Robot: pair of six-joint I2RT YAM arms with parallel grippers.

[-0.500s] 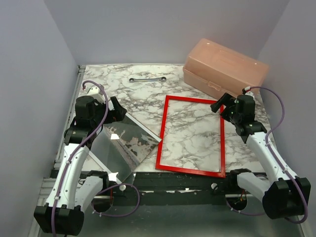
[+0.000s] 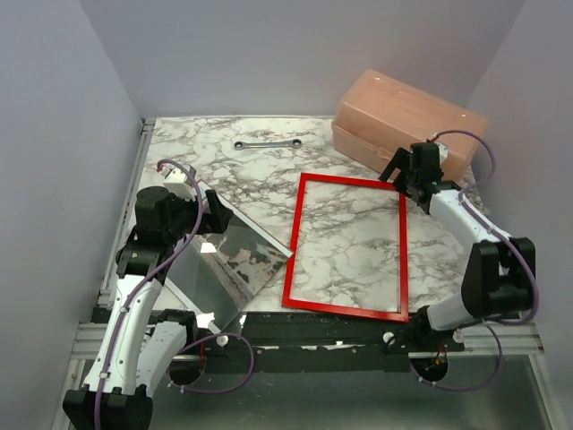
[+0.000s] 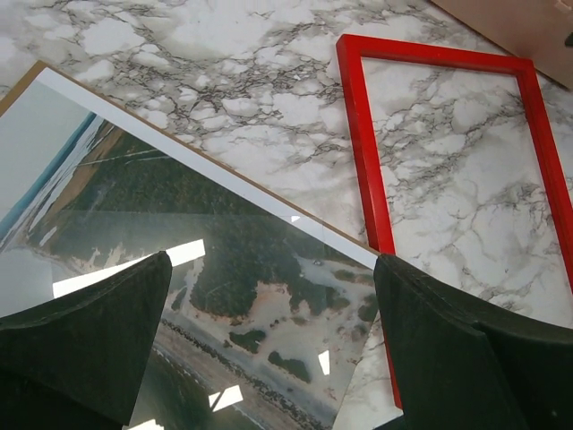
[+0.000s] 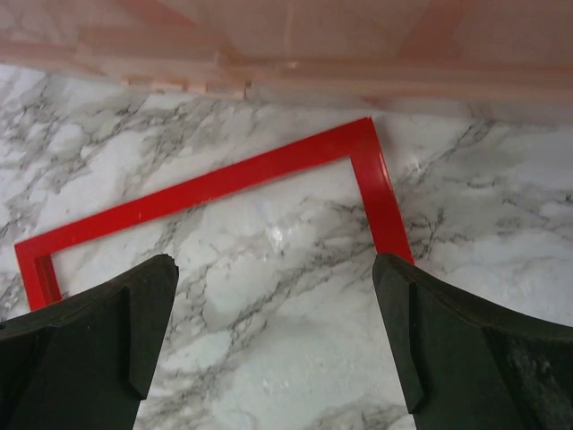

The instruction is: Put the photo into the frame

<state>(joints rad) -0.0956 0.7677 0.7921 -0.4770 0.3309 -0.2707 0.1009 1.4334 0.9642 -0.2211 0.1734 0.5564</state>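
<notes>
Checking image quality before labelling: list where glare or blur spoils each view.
Top external: sharp, with white glare patches on the clear pane. Left wrist: bright reflections streak the pane over the photo; near fingers dark, soft. Right wrist: pink box blurred, frame corner crisp.

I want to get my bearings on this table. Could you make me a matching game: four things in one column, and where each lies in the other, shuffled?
Things:
1. frame
2. wrench
3. box
4. photo

Places:
a. far right corner
b. near left side
c. far edge, left of the box
d. middle right, lying flat with nothing in it

Pairs: 1-d, 2-c, 3-a, 4-b
</notes>
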